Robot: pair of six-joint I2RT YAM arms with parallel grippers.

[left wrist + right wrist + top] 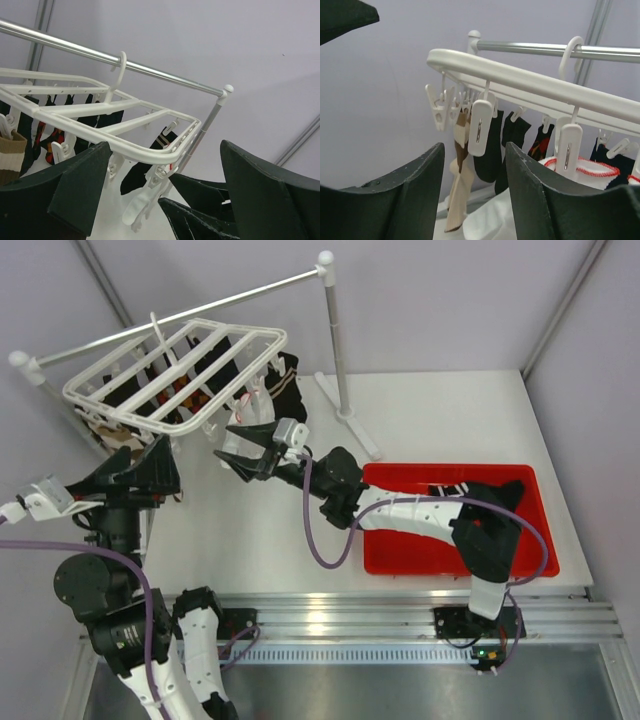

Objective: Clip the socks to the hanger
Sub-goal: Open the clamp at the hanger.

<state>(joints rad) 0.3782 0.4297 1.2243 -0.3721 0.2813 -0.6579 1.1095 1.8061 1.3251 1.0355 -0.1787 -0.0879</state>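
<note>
Left hand (pixel 135 472) gapes below the hanger (pixel 240 327); right hand (pixel 225 442) half-open, empty.

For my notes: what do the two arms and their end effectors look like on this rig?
The left arm and right arm mix black joint housings with white link covers; a purple cable loops along each. The left end effector and right end effector each carry two broad, matte black, wedge-shaped fingers.

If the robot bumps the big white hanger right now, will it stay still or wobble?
Probably wobble: the hanger hangs from the rail by just one hook, so it would likely swing and tilt. It looks like thin plastic, so probably light and stiff. The socks clipped underneath would likely sway too.
</note>
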